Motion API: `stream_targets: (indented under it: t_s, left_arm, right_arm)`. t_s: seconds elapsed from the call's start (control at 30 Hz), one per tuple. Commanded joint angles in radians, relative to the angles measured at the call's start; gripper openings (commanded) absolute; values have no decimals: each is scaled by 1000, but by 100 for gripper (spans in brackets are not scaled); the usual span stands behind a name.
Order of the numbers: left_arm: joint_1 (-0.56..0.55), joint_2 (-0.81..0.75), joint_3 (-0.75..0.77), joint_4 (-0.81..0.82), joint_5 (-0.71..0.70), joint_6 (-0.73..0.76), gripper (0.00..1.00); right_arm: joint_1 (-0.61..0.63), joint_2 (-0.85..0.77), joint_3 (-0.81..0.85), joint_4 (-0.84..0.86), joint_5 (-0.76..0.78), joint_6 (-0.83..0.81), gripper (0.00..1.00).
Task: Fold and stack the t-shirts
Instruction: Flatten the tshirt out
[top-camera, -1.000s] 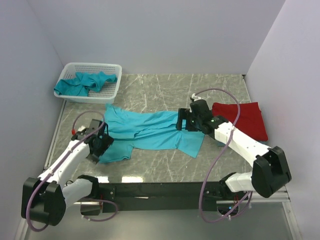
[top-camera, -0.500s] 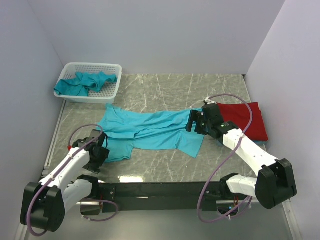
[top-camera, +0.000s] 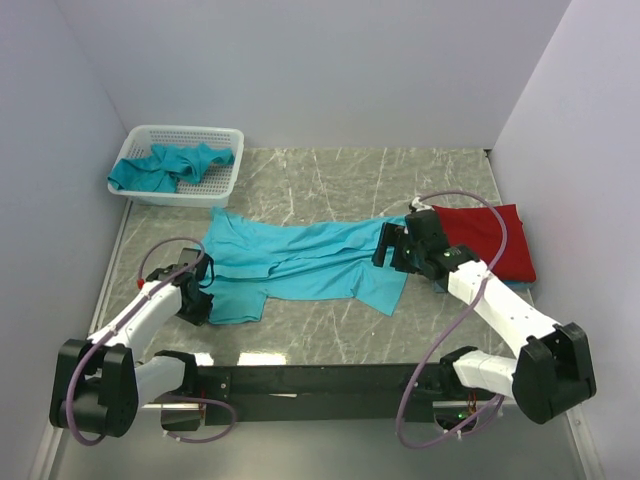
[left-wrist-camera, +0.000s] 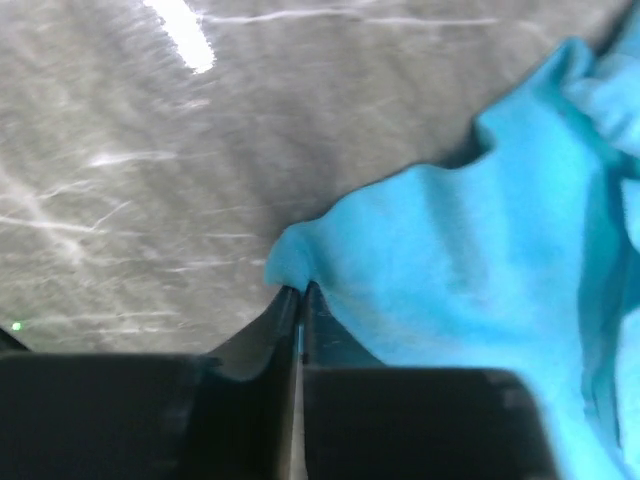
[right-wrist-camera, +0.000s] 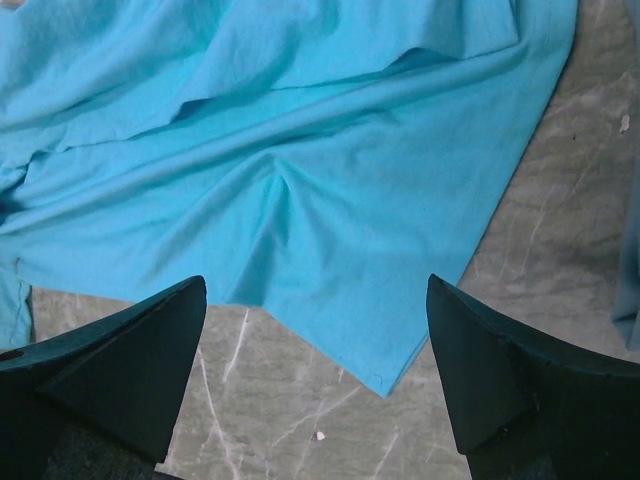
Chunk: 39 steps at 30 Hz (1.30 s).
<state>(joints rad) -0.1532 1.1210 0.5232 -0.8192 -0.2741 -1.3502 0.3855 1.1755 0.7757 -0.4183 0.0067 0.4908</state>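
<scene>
Several teal t-shirts (top-camera: 165, 167) lie crumpled in the white mesh basket (top-camera: 190, 129) at the far left corner of the worktop (top-camera: 330, 170). None of them is folded, so that heap is work left to do.

Nearer and just to the right, the left end effector (top-camera: 195, 303) sits low at the near left corner of the spread teal t-shirt (top-camera: 300, 258). In the wrist view its fingers are pressed together with the tip of that cloth corner pinched between them. This looks like the start of a fold, with the corner gripped but not yet lifted off the worktop.

The spread shirt itself lies across the middle of the worktop, flat in the main but rumpled, with ridges along its length and no fold made in it.

Over its right end hangs the right end effector (top-camera: 392, 247), jaws standing wide apart and holding nothing. The cloth lies untouched below them, its right corner between the two fingers in the wrist view.

Furthest right, close to the wall, a red t-shirt (top-camera: 495, 240) lies folded into a flat rectangle, apart from the teal one. It lies on top of another folded shirt, a blue-teal one.

By this showing the task is in its early part: at least two shirts done, one in hand, and the basketful waiting.
</scene>
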Motion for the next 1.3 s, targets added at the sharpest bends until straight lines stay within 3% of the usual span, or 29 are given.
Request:
stream_targets:
  t_s: [0.0, 0.3, 0.57, 0.87, 1.13, 1.27]
  left_arm:
    - [6, 42, -45, 103, -5, 23, 1]
    - [7, -36, -40, 202, 29, 152, 1]
    - [7, -92, -42, 226, 18, 198, 1]
    - [7, -105, -37, 233, -11, 229, 1]
    - [7, -81, -29, 241, -14, 237, 1]
    - [6, -73, -28, 239, -17, 235, 1]
  right_arm:
    - [-5, -56, -29, -36, -1, 18, 96]
    - [3, -140, -122, -210, -42, 78, 96]
    - [166, -114, -185, -206, 15, 213, 93]
    - [205, 47, -159, -100, 105, 250, 70]
    - [217, 133, -147, -63, 110, 255, 58]
    - [230, 185, -144, -77, 111, 270, 48]
